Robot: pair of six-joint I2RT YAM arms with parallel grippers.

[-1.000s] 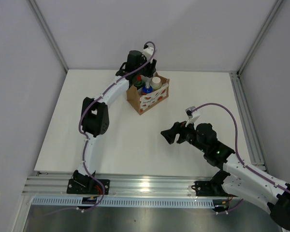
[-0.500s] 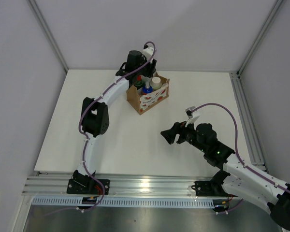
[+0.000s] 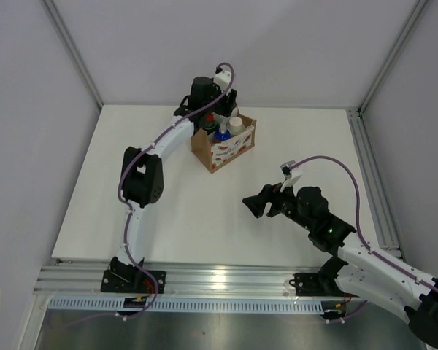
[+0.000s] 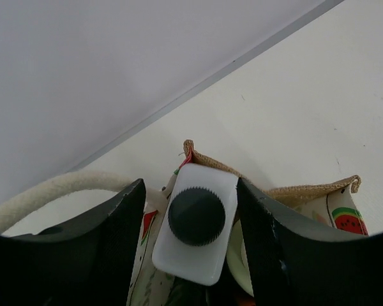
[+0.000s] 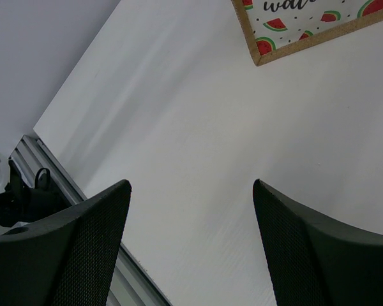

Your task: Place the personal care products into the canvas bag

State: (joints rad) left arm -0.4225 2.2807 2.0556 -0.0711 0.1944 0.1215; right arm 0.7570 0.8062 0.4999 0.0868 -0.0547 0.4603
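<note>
Top view, canvas bag [image 3: 226,149]: upright on the white table [image 3: 168,189], mouth open

Top view, bottles: red-capped bottle [image 3: 209,119], blue-capped bottle [image 3: 221,135] and white-capped bottle [image 3: 236,124] stand inside the bag

Top view, left fingers [image 3: 223,108]: over the bag's far side, pointing down into it

Top view, right fingers [image 3: 254,204]: well apart from the bag, off its near right corner, above bare table

Left wrist view, black-capped bottle [image 4: 196,223]: translucent white, upright inside the bag, just beside a corner of the burlap rim [image 4: 306,190]

Left wrist view, left fingers [image 4: 115,242]: one on each side of the bottle, slightly spread; a sliver of gap shows on one side, the other finger sits right at the bottle's edge

Left wrist view, rope handle [image 4: 57,188]: arches off the bag's rim, behind one finger

Right wrist view, canvas bag [image 5: 306,25]: only its lower edge shows, brown trim under red watermelon slices

Right wrist view, right fingers [image 5: 70,248]: spread wide, nothing between them, short of the bag's base
</note>
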